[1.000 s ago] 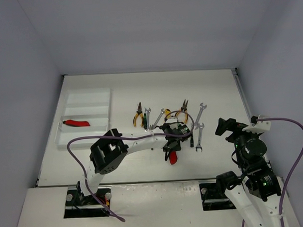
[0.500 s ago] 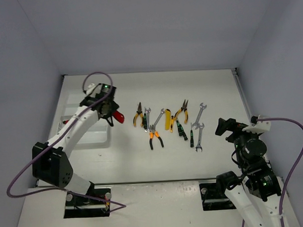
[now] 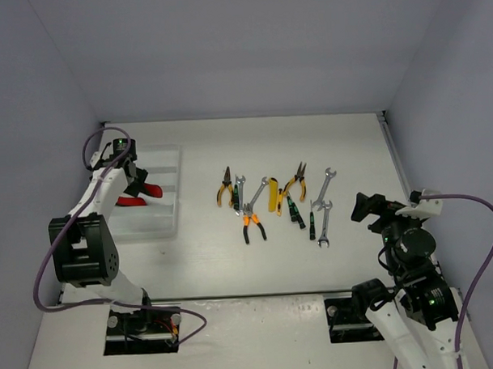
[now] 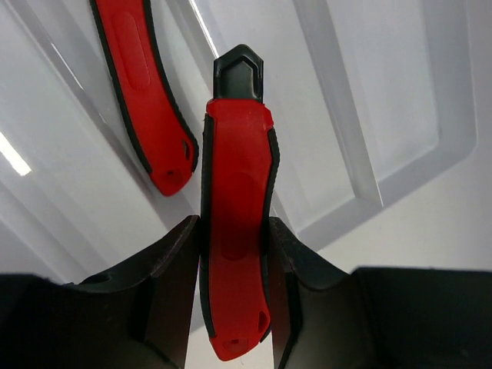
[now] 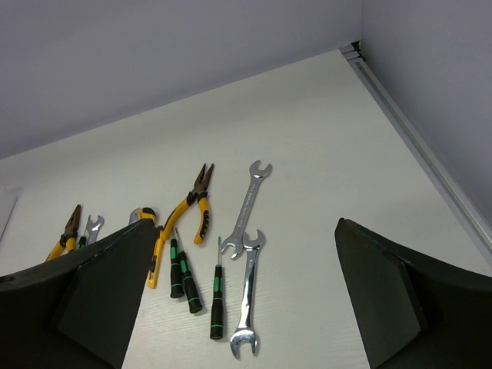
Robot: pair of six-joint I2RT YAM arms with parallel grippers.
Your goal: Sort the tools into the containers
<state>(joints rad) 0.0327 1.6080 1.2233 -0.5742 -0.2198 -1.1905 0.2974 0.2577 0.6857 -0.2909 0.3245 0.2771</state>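
My left gripper [image 3: 139, 182] hangs over the white organiser tray [image 3: 159, 150] at the far left, shut on a red cutter [image 4: 234, 223] by its handle end. The black nose of that cutter points away over a divider [image 4: 338, 115]. A second red cutter [image 4: 142, 92] lies in a tray compartment [image 3: 130, 201]. Loose tools lie in a row mid-table: orange pliers [image 3: 225, 188], yellow pliers [image 5: 192, 201], a yellow cutter [image 3: 273, 196], black-green screwdrivers [image 5: 217, 296] and silver wrenches [image 5: 246, 296]. My right gripper [image 5: 246, 224] stands open and empty, above and near of the wrenches.
A second pair of orange pliers [image 3: 253, 222] lies nearest the front of the row. A metal rail [image 5: 419, 138] runs along the table's right edge. Grey walls close in the back and both sides.
The left arm has swung from the middle of the table to the far left, carrying the red cutter over the tray. The right arm has not moved.
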